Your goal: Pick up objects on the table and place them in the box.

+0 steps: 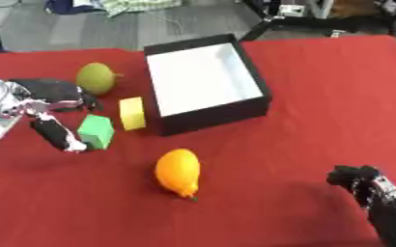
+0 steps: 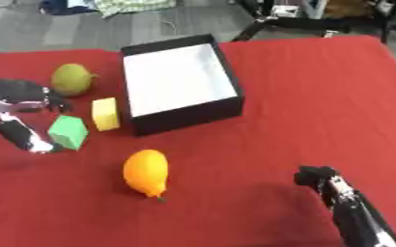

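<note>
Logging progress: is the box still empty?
Empty. The black box shows only its bare white floor; the orange fruit and blocks lie outside on the red table.

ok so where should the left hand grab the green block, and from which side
Take the green block across its two flat side faces, from above and from the robot's left. It is a small cube tilted slightly on the red table, with the left hand already open beside it. The yellow block sits close on its far right, so probably avoid that side.

no readable text, no labels, no brands, no numbers anywhere
</note>
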`<state>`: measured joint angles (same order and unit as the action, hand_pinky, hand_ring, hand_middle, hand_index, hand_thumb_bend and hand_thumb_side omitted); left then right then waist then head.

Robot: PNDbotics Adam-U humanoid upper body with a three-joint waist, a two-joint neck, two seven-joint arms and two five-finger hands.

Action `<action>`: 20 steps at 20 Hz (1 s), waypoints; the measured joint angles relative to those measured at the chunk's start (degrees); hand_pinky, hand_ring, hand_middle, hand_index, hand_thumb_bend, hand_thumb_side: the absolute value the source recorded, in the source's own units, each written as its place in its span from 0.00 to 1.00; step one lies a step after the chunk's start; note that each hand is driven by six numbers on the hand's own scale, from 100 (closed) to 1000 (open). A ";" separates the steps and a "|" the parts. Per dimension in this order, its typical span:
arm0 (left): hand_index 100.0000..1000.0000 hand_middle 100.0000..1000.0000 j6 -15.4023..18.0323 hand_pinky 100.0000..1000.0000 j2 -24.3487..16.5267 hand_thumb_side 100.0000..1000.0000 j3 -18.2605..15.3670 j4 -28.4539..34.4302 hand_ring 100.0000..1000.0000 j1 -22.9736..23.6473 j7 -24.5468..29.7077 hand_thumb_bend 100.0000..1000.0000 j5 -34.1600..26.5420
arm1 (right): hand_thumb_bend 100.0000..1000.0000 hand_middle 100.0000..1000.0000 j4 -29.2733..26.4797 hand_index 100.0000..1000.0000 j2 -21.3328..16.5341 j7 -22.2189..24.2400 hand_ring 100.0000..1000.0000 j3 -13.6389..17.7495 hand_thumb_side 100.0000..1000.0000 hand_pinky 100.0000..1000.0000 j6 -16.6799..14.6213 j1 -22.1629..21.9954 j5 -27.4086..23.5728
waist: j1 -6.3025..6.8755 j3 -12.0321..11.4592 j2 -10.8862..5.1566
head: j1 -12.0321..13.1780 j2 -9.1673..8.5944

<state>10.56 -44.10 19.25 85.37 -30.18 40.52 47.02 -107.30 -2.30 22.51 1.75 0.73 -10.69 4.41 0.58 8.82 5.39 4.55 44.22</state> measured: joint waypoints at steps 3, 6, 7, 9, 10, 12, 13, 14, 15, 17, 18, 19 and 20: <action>0.89 0.70 -0.27 0.77 0.90 0.50 0.28 -1.49 0.69 -0.44 -1.15 0.34 1.31 | 0.00 0.68 0.08 0.77 0.00 0.03 0.78 0.00 1.00 1.00 -0.01 0.00 0.00 | 0.00 0.01 0.00 | 0.04 0.00; 0.88 0.69 -0.22 0.77 1.66 0.51 0.51 -3.11 0.68 -0.91 -1.60 0.34 2.49 | 0.00 0.68 0.10 0.77 0.00 0.07 0.78 0.00 1.00 1.00 0.00 0.00 0.00 | 0.00 0.02 0.00 | 0.07 0.00; 0.88 0.69 -0.16 0.77 1.92 0.50 0.60 -3.69 0.68 -1.05 -1.66 0.35 2.88 | 0.00 0.68 0.10 0.77 0.00 0.10 0.78 0.00 1.00 1.00 0.03 0.01 0.00 | 0.00 0.03 0.00 | 0.09 0.00; 0.88 0.69 0.03 0.77 2.37 0.49 0.62 -4.78 0.68 -1.17 -1.70 0.35 3.62 | 0.00 0.68 0.11 0.77 0.00 0.15 0.78 -0.01 1.00 1.00 0.05 0.01 0.00 | 0.00 0.06 0.00 | 0.11 0.00; 0.88 0.69 0.20 0.77 2.49 0.49 0.65 -5.23 0.68 -1.19 -1.61 0.35 4.03 | 0.00 0.68 0.11 0.77 0.00 0.17 0.78 -0.01 1.00 1.00 0.06 0.02 0.00 | 0.00 0.10 0.00 | 0.11 0.00; 0.87 0.68 0.69 0.77 2.81 0.49 0.85 -6.01 0.68 -1.24 -1.16 0.35 4.73 | 0.00 0.68 0.11 0.77 0.00 0.19 0.78 -0.01 1.00 1.00 0.07 0.02 0.00 | 0.00 0.15 0.00 | 0.12 0.00; 0.88 0.69 1.02 0.77 2.88 0.48 0.98 -6.34 0.68 -1.29 -0.82 0.35 4.97 | 0.00 0.68 0.11 0.77 0.00 0.20 0.78 -0.01 1.00 1.00 0.08 0.02 0.00 | 0.00 0.18 0.00 | 0.13 0.00; 0.88 0.69 1.38 0.77 2.88 0.48 1.00 -6.63 0.68 -1.38 -0.41 0.36 5.13 | 0.00 0.68 0.11 0.77 0.00 0.21 0.78 -0.01 1.00 1.00 0.10 0.03 0.00 | 0.00 0.19 0.00 | 0.13 0.00; 0.88 0.69 1.76 0.77 2.88 0.48 1.03 -6.85 0.68 -1.48 0.13 0.36 5.24 | 0.00 0.68 0.11 0.77 0.00 0.24 0.78 -0.01 1.00 1.00 0.12 0.03 0.00 | 0.00 0.19 0.00 | 0.13 0.00; 0.87 0.68 2.44 0.77 2.88 0.45 1.13 -6.98 0.68 -1.70 1.36 0.35 5.42 | 0.00 0.68 0.12 0.77 0.00 0.27 0.78 -0.01 1.00 1.00 0.16 0.03 0.00 | 0.00 0.21 0.00 | 0.13 0.00; 0.86 0.66 2.67 0.76 2.88 0.41 1.13 -6.98 0.66 -1.74 1.87 0.32 5.47 | 0.00 0.68 0.12 0.77 0.00 0.28 0.78 -0.01 1.00 1.00 0.17 0.03 0.00 | 0.00 0.22 0.00 | 0.13 0.00; 0.84 0.63 2.82 0.76 2.88 0.37 1.12 -6.98 0.64 -1.79 2.21 0.29 5.52 | 0.00 0.68 0.12 0.77 0.00 0.29 0.78 -0.01 1.00 1.00 0.18 0.03 0.00 | 0.00 0.23 0.00 | 0.13 0.00; 0.82 0.62 2.87 0.75 2.88 0.36 1.12 -6.98 0.62 -1.79 2.37 0.28 5.64 | 0.00 0.68 0.13 0.77 0.00 0.30 0.78 -0.01 1.00 1.00 0.18 0.03 0.00 | 0.00 0.23 0.00 | 0.13 0.00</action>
<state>13.43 -41.23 20.37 78.40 -31.96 42.89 52.66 -107.17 -2.30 22.81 1.74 0.92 -10.66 4.41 0.58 9.04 5.39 4.69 44.22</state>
